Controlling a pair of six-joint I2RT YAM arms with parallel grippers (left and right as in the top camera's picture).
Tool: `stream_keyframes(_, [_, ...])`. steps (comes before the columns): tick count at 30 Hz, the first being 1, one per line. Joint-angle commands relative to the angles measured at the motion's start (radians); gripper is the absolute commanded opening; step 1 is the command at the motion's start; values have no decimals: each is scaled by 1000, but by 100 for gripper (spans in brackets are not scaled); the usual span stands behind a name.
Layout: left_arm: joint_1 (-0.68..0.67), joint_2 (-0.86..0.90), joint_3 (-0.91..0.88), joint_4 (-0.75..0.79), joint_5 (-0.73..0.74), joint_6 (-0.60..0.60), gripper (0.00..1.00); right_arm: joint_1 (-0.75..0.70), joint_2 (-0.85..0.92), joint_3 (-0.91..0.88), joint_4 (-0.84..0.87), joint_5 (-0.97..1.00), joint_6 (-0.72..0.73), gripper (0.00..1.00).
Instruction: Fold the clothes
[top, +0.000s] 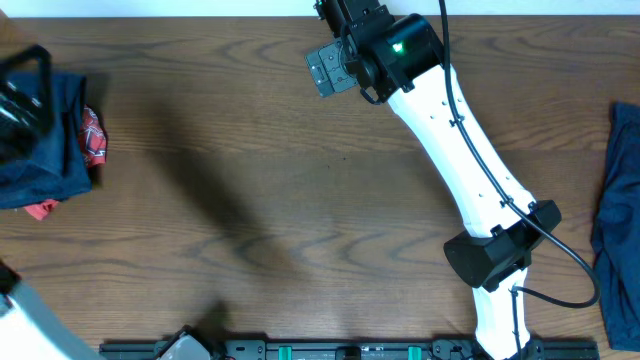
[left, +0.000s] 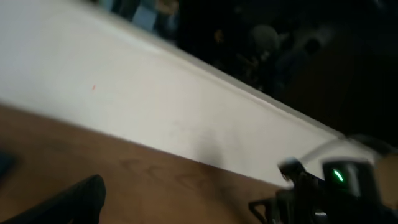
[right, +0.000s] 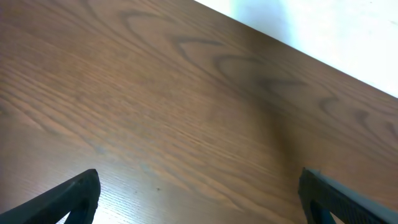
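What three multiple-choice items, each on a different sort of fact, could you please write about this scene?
1. What colour is the garment at the table's right edge? A red; B dark blue; C white.
2. Where is the right gripper? A on that garment; B over bare wood near the table's far edge; C inside a box.
3. How do its jaws stand? A shut on cloth; B shut, empty; C open, empty.
Key: 1 B, the overhead view shows dark blue cloth there. 2 B, the right wrist view shows only wood and the table's far edge. 3 C, both fingers stand wide apart with nothing between them.
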Motion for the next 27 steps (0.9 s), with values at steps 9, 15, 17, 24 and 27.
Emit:
stream_keyframes(9, [-92,31,10,63,386,179,98,-5,0,2,0,11,-13,99])
stream_keyframes(15, [-119,76,10,51,409,168,98,-21,-1,2,-12,216,-58,99])
stream_keyframes(17, [-119,85,10,43,409,169,98,-43,-1,2,-34,333,-57,99])
stream_keyframes(24, [-119,108,10,44,397,169,98,-207,-35,2,-138,357,55,99])
stream_keyframes(27, [-119,115,10,44,394,169,98,-299,-56,2,-161,309,55,99])
